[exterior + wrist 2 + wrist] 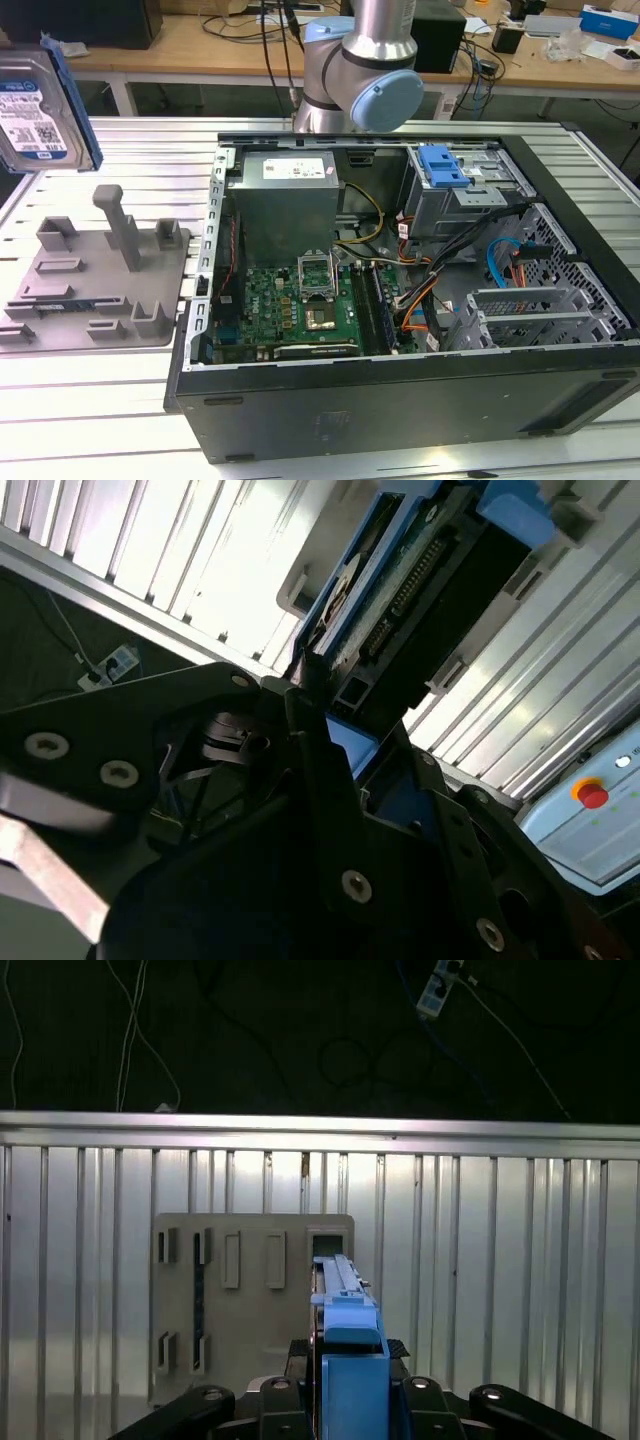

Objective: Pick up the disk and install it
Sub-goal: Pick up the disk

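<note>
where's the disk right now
The disk is at the exterior view's upper left, raised above the grey fixture plate, held in the hand.

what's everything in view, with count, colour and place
table: one, silver slats, across the scene
computer case: one, black, open, on the table
tray: one, grey, on the table beside the case
disk: one, silver with blue frame, held off the table, exterior view's left
power supply: one, grey, inside the case
circuit board: one, green, inside the case
clip: one, blue, inside the case
arm: one, silver and blue, beyond the case
end effector: one, black, shut on the disk
</note>
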Motion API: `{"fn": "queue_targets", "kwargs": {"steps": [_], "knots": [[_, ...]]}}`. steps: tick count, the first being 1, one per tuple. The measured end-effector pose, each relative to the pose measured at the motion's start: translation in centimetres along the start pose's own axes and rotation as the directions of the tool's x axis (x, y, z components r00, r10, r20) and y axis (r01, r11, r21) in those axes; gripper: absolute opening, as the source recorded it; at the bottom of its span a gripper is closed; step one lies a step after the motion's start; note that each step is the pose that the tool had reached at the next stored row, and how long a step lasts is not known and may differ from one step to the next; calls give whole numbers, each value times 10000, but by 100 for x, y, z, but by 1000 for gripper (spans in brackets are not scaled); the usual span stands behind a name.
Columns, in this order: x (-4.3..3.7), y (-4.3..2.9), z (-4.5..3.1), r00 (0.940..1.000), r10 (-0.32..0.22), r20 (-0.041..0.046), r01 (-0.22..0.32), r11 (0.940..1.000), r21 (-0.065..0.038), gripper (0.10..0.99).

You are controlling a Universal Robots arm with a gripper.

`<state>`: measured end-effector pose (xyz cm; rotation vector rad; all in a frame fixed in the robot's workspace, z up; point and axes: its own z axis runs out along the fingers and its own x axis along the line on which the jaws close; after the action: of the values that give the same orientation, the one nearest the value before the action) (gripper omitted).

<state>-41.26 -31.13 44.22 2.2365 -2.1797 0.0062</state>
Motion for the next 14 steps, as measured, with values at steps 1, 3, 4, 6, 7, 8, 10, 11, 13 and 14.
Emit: {"fn": "queue_targets", "kwargs": {"steps": [1,3,4,6,7,8,10,11,13,14], "knots": [[0,0,-32,10000,0,1,0,10000,0,365],[2,-2,-105,10000,0,9,0,10000,1,365],[2,-2,-168,10000,1,15,-1,10000,0,365],[4,-3,-247,10000,0,22,0,10000,1,365],[4,-4,-276,10000,0,25,0,10000,2,365],[5,-4,-304,10000,0,27,0,10000,2,365],[6,-5,-362,10000,0,30,0,10000,2,365],[6,-5,-383,10000,0,32,0,10000,2,365],[7,-5,-417,10000,0,35,0,10000,1,365],[7,-6,-441,10000,0,36,0,10000,1,365]]}}
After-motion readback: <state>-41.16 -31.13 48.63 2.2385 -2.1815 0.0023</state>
